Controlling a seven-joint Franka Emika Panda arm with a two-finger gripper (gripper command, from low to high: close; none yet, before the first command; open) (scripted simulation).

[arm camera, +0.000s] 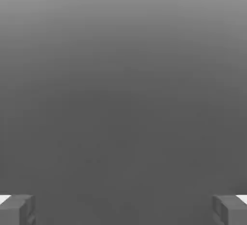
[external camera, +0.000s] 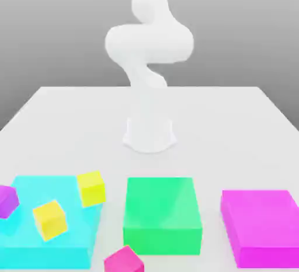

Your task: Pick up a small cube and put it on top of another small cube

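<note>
The white arm (external camera: 149, 49) stood on its round base (external camera: 149, 135) near the middle of the white table (external camera: 233, 119), and it twisted upward until it left the exterior view at 12 o'clock. In the hand view, the gripper (arm camera: 123, 209) had its two grey fingertips (arm camera: 17, 209) far apart at the two lower corners, so the claw was released and nothing was between them; behind them there was only a plain grey background.

Along the near edge of the table lay three flat blocks. The cyan block (external camera: 49, 224) was at about 8 o'clock from the base, the green block (external camera: 162, 212) was at 6 o'clock, and the magenta block (external camera: 263, 227) was at about 4 o'clock.

Four small cubes were around the cyan block. One yellow cube (external camera: 49, 219) rested tilted on top of the cyan block. The second yellow cube (external camera: 91, 187) was at the block's far corner toward the green block, also tilted, partly over the edge. The purple cube (external camera: 7, 201) was at the edge of the cyan block on the exterior view's left, cut by the picture border. The pink cube (external camera: 124, 260) lay on the table at 7 o'clock from the green block, just beside its near corner, between the cyan and green blocks.
</note>
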